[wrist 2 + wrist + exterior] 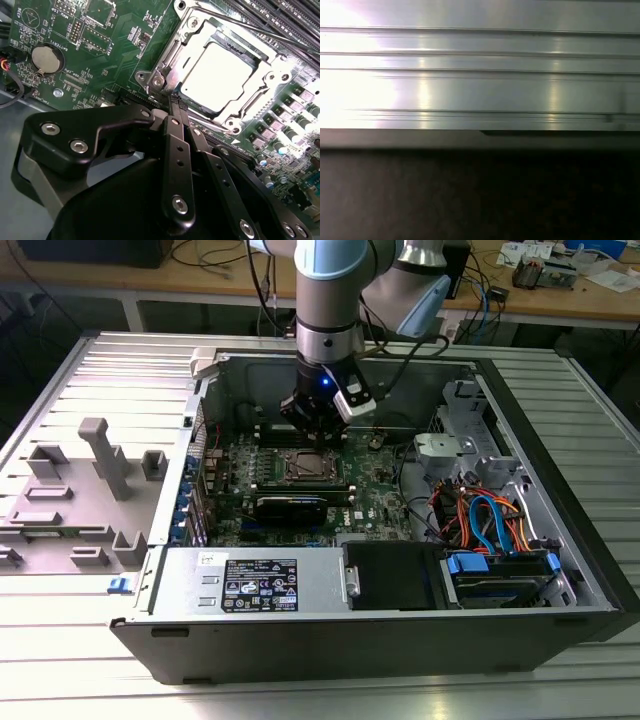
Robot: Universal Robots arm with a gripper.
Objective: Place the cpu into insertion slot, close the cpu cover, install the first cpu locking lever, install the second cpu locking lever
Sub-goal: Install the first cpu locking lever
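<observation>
The end effector [176,102], its black fingers pressed together on nothing, touches a corner of the cpu cover [172,55], a thin silver frame lying flat over the insertion slot [303,468]. Inside sits the cpu [222,75], dull silver and square, on the green motherboard [107,55] within the open computer case [560,510].

Even overhead light, strong glare on ribbed metal [470,75] in the first wrist view, its lower half dark.
</observation>
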